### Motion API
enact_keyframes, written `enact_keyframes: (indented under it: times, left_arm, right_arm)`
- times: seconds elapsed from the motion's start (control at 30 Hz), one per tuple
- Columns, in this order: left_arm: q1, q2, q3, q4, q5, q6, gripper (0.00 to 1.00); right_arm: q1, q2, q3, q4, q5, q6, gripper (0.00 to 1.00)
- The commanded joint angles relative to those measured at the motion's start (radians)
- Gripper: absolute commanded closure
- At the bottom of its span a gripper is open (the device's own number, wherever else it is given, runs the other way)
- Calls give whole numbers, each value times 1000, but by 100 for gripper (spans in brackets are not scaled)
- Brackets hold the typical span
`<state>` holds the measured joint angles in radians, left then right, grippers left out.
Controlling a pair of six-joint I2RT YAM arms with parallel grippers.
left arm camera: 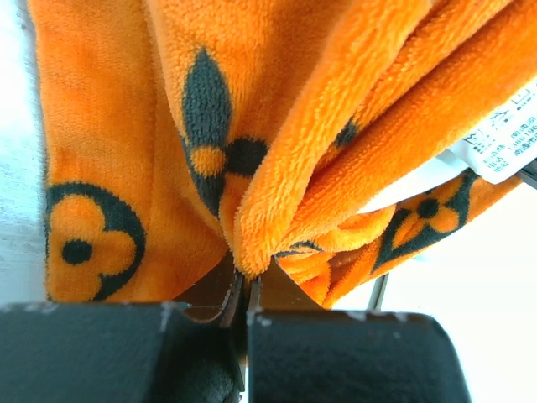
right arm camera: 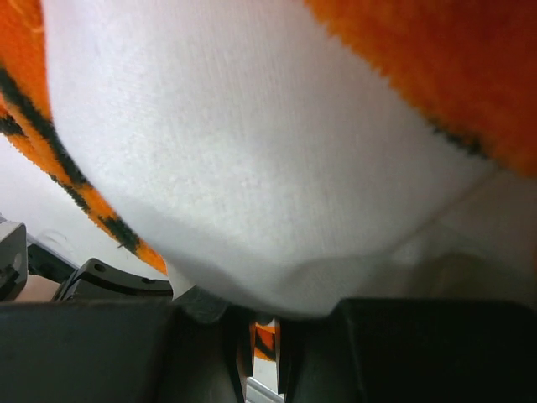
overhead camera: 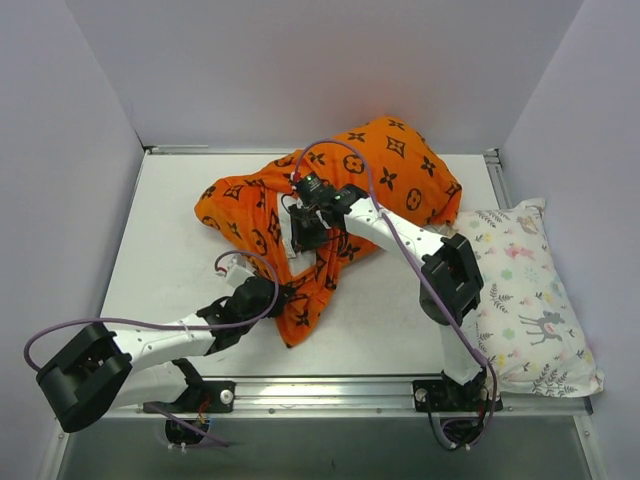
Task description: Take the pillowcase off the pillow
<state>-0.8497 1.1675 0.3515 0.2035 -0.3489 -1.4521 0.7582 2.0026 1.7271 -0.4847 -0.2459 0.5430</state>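
The orange pillowcase (overhead camera: 380, 170) with black motifs lies bunched across the middle of the table, a loose tail trailing toward the near edge. My left gripper (overhead camera: 290, 293) is shut on that tail; in the left wrist view a fold of the orange fabric (left arm camera: 277, 126) is pinched between its jaws (left arm camera: 245, 281). My right gripper (overhead camera: 308, 228) sits at the case's open side, where a patch of the white pillow (overhead camera: 298, 240) shows. In the right wrist view the pillow (right arm camera: 252, 151) bulges over the nearly closed jaws (right arm camera: 267, 323), its edge caught at their tips, with orange fabric (right arm camera: 436, 59) around it.
A white pillow printed with pastel animals (overhead camera: 525, 290) lies along the right edge of the table (overhead camera: 180, 230). A white care label (left arm camera: 503, 134) hangs from the case. Walls stand close at the left, back and right.
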Motion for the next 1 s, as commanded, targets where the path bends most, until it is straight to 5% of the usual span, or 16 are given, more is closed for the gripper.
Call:
enact_keyframes:
  times: [0.0, 0.73, 0.97]
  left_arm:
    - [-43, 49, -83, -223, 90, 7, 100]
    - [-46, 49, -108, -257, 41, -22, 97]
    - [104, 4, -56, -157, 60, 88, 98]
  right_arm:
    - [-82, -45, 153, 175, 138, 21, 100]
    - [-171, -304, 108, 166, -2, 44, 100]
    - [-79, -542, -283, 282, -7, 41, 100]
